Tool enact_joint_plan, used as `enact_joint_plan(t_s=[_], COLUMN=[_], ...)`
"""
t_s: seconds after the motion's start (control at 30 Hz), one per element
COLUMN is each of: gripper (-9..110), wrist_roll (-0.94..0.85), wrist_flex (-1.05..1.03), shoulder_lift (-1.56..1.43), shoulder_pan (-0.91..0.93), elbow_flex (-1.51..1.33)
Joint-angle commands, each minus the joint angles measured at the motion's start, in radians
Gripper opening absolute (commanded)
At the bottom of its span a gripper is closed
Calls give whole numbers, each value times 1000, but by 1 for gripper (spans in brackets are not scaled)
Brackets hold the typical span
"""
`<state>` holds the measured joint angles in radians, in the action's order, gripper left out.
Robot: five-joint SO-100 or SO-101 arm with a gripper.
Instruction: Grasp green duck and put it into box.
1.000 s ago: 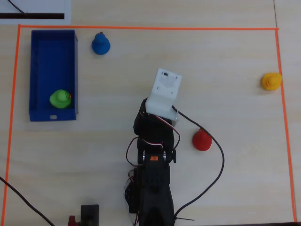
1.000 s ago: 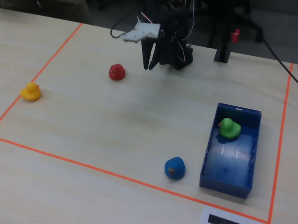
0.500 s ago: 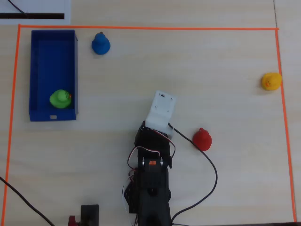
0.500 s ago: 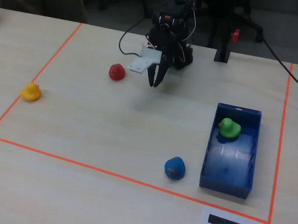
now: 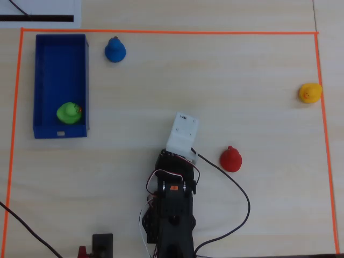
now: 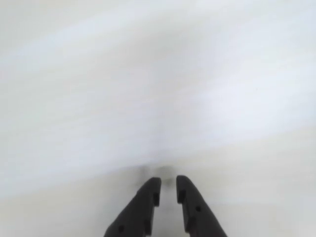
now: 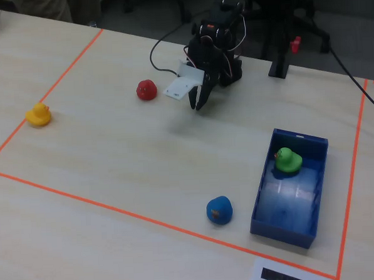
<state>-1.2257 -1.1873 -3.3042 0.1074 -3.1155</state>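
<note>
The green duck [image 5: 69, 112] sits inside the box [image 5: 47, 129], at the end of the tray nearest the pale label in the overhead view; in the fixed view it [image 7: 288, 160] rests at the tray's far end, close to one long wall [image 7: 319, 177]. It is a smooth, glossy, rounded blob with a small orange-red beak. The box is a long, deep-blue, open-topped rectangle with low, thin walls and a faintly shiny floor.

The hand [image 6: 168, 191] is well apart from the box and holds nothing. Its two dark, matte, tapered fingers [image 6: 143, 207] stand close together with only a narrow slit between the tips, hanging over bare, blurred pale surface in the wrist view. In the fixed view the hand [image 7: 198, 103] points down near the arm's base, under a white boxy wrist block [image 5: 182, 133].

A red duck [image 5: 231, 159] lies just to one side of the hand; a blue duck [image 7: 219, 210] stands beyond it, beside the box; a yellow duck [image 7: 38, 114] is far off by the orange tape border [image 5: 161, 32].

The worktop [image 5: 161, 80] is light wood-grain laminate, matte and flat. Black cables [image 5: 236, 188] loop from the arm. Dark chair legs show behind the worktop in the fixed view.
</note>
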Motion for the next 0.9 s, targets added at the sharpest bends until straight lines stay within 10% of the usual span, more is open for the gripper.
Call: enact_joint_plan(t_s=[0.0, 0.87], gripper=[0, 1], wrist_roll=[-9, -29], wrist_flex=[-64, -121], shoulder_lift=[-6, -6], shoulder_pan=[-3, 28], elbow_flex=[5, 5])
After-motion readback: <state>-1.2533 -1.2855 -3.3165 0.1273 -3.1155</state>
